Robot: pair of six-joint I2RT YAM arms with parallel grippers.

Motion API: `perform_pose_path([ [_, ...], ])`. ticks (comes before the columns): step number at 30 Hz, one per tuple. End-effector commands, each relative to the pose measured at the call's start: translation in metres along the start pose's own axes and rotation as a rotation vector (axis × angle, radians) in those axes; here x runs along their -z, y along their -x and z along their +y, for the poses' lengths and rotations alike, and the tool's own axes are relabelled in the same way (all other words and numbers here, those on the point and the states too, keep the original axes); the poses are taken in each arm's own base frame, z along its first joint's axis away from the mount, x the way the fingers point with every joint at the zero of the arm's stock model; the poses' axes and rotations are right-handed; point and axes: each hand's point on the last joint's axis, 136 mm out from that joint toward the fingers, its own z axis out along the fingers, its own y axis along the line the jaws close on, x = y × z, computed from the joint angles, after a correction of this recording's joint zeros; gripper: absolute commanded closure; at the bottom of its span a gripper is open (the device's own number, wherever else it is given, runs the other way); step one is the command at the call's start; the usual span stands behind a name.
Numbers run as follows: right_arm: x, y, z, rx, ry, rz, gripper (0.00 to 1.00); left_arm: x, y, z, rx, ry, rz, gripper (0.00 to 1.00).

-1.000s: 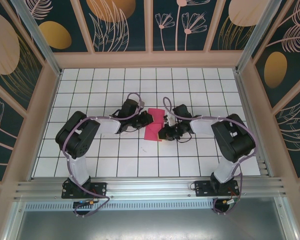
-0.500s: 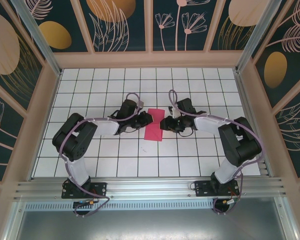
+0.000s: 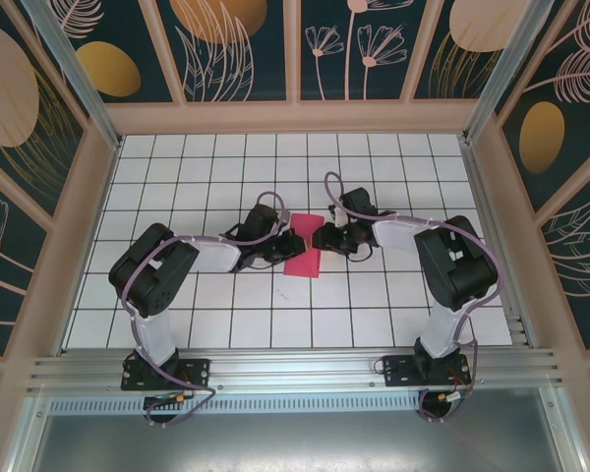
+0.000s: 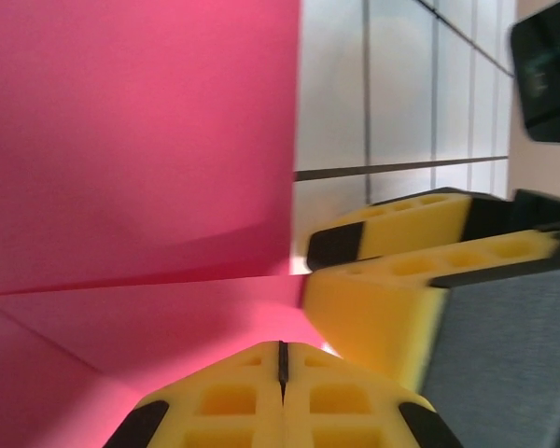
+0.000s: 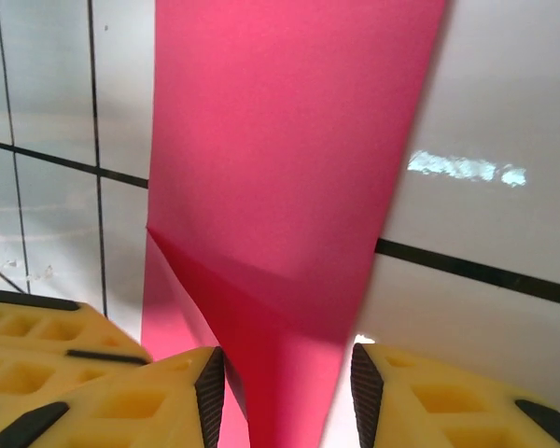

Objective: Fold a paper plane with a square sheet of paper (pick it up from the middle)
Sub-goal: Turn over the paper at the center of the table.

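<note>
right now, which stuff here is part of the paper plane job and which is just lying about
Part of the job:
- pink paper, creased into layers
- left gripper, shut
- right gripper, open, with the paper between its fingers

Just there:
- tiled table
- patterned walls
- metal rail

The white, black-gridded tabletop (image 3: pixel 177 167) carries a folded pink sheet of paper (image 3: pixel 303 261). It lies flat between the left gripper (image 3: pixel 301 240) and the right gripper (image 3: pixel 322 238).
</note>
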Motion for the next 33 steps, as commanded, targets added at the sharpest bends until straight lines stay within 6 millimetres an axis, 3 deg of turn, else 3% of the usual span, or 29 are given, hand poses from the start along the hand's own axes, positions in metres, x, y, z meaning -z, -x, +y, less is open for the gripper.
perform_pose_path([
  [1, -0.004, 0.004, -0.004, -0.015, -0.021, 0.003, 0.56, -0.007, 0.001, 0.005, 0.012, 0.025, 0.006, 0.94],
  [11, -0.011, 0.007, 0.000, -0.031, 0.011, 0.008, 0.58, -0.012, -0.008, 0.025, 0.019, 0.080, 0.034, 0.95],
  [33, -0.010, 0.009, 0.017, -0.085, 0.108, 0.011, 0.62, -0.012, -0.011, 0.023, 0.010, 0.076, 0.039, 0.95],
])
